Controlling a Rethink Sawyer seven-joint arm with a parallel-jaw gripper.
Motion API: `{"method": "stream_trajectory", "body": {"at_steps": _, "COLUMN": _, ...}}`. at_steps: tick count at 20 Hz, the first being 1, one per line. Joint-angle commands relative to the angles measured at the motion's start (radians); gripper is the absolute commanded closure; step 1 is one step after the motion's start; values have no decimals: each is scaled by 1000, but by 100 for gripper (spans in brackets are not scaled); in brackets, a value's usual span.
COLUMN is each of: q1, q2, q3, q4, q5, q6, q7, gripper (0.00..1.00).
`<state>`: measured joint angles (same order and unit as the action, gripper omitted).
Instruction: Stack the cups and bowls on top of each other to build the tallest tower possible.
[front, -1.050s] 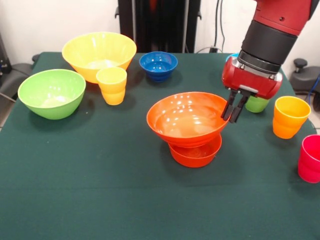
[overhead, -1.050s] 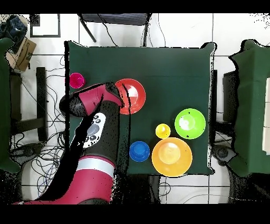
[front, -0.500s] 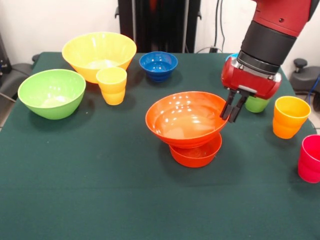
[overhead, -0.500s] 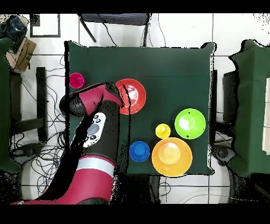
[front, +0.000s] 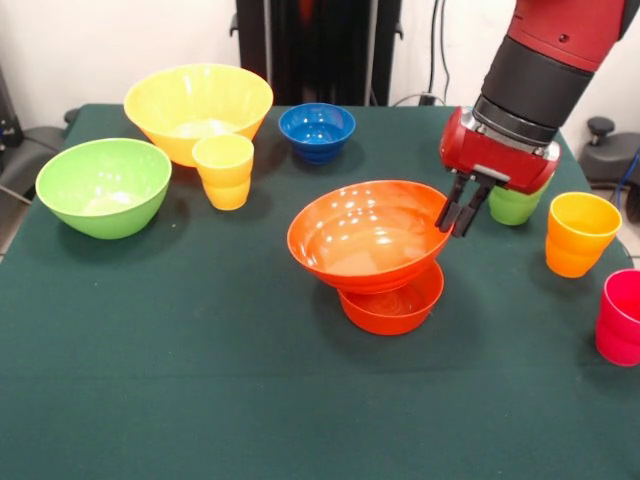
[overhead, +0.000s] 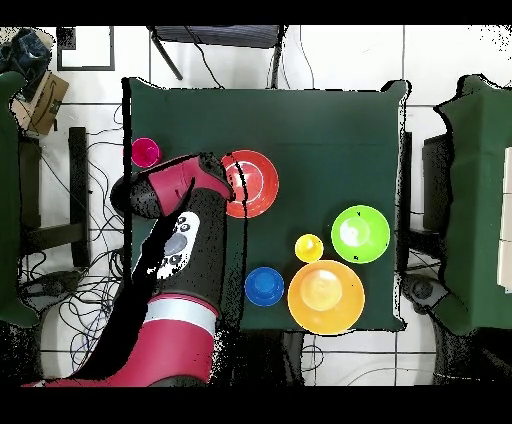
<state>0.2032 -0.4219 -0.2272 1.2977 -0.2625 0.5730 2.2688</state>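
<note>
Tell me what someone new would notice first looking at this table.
Probably the big orange bowl mid-table, held tilted above a smaller orange bowl, with the red arm's hand pinching its rim on the picture's right in the front view. Next, the large yellow bowl and green bowl at far left.

- Large orange bowl (front: 365, 235), glossy, tilted, is held over the small orange bowl (front: 395, 305), its rim pinched by the tool (front: 458, 212).
- Green cup (front: 515, 203) sits just behind the tool; orange-yellow cup (front: 579, 233) stands beside it.
</note>
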Motion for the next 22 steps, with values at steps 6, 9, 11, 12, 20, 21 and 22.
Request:
{"method": "stream_trajectory", "body": {"at_steps": 6, "q1": 11, "q2": 26, "q3": 102, "q4": -45, "q5": -32, "q6": 134, "q7": -87, "gripper": 100}}
{"method": "stream_trajectory", "body": {"at_steps": 9, "q1": 15, "q2": 28, "q3": 99, "q4": -55, "q5": -33, "q6": 146, "q7": -87, "gripper": 100}}
{"method": "stream_trajectory", "body": {"at_steps": 11, "q1": 15, "q2": 28, "q3": 99, "q4": -61, "q5": -34, "q6": 155, "q7": -90, "gripper": 100}}
{"method": "stream_trajectory", "body": {"at_steps": 12, "q1": 15, "q2": 29, "q3": 100, "q4": -62, "q5": -33, "q6": 158, "q7": -91, "gripper": 100}}
{"method": "stream_trajectory", "body": {"at_steps": 20, "q1": 19, "q2": 31, "q3": 98, "q4": -79, "q5": -38, "q6": 182, "q7": -91, "gripper": 100}}
{"method": "stream_trajectory", "body": {"at_steps": 21, "q1": 19, "q2": 31, "q3": 98, "q4": -80, "q5": -39, "q6": 184, "q7": -91, "gripper": 100}}
{"method": "stream_trajectory", "body": {"at_steps": 22, "q1": 19, "q2": 31, "q3": 99, "q4": -82, "q5": -39, "q6": 186, "q7": -92, "gripper": 100}}
